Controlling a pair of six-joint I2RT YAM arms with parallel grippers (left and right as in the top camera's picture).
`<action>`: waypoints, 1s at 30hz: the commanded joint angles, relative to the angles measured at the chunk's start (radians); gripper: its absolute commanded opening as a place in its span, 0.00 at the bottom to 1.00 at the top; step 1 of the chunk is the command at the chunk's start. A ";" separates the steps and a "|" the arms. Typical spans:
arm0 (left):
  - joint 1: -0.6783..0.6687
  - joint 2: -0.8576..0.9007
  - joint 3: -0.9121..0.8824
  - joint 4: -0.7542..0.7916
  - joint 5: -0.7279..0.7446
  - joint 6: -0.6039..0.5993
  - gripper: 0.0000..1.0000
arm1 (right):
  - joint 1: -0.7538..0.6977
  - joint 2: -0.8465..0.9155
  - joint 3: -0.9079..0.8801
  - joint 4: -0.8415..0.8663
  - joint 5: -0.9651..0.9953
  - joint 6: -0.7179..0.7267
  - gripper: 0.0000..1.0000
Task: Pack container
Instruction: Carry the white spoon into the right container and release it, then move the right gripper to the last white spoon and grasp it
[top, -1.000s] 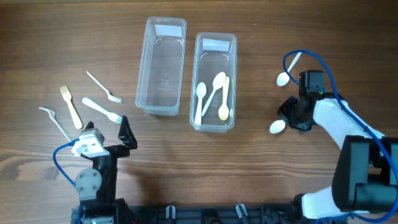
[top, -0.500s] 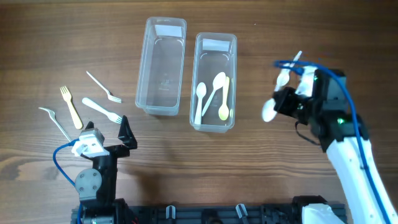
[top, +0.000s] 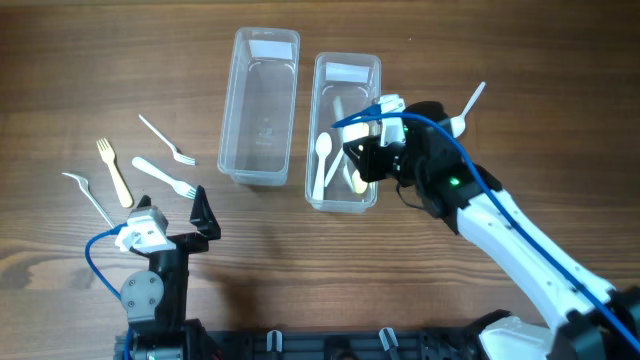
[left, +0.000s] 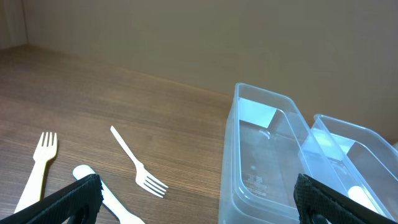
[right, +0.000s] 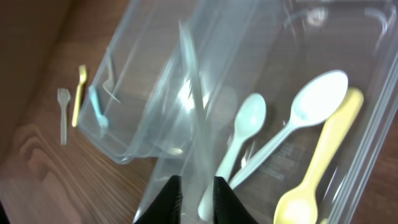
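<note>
Clear rectangular plastic containers stand side by side on the brown wooden table (top: 520, 40), two in all: the left container (top: 262, 110) and the right container (top: 330, 95). Four plastic forks lie ahead and to the left of the left gripper (top: 172, 200), whose jaws stand wide with nothing between them. These are a translucent grey fork (top: 90, 197) farthest left, a yellow fork (top: 113, 170), a broad white fork (top: 162, 177) just ahead of the fingertips, and a slim white fork (top: 165, 140) beyond it. The left container, empty, sits ahead and to the right of that gripper, apart from it. The right container lies directly beneath the right gripper (right: 196, 183). Three spoons rest on its floor below the fingers: a small white spoon (right: 247, 121), a larger white spoon (right: 317, 96) and a yellow spoon (right: 326, 152). These jaws are narrow, and a blurred pale handle (right: 189, 74) runs up from between them. I cannot tell whether it is pinched or loose. One more white spoon (top: 462, 118) lies on the table to this gripper's right, apart from it.
</note>
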 joint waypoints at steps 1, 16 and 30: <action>-0.003 -0.007 -0.008 0.002 0.001 0.020 1.00 | 0.002 0.038 0.018 0.048 0.003 0.045 0.62; -0.003 -0.007 -0.008 0.002 0.001 0.020 1.00 | -0.016 -0.098 0.197 -0.235 0.374 0.138 0.59; -0.003 -0.007 -0.008 0.002 0.001 0.020 1.00 | -0.240 -0.027 0.208 -0.210 0.375 0.039 0.64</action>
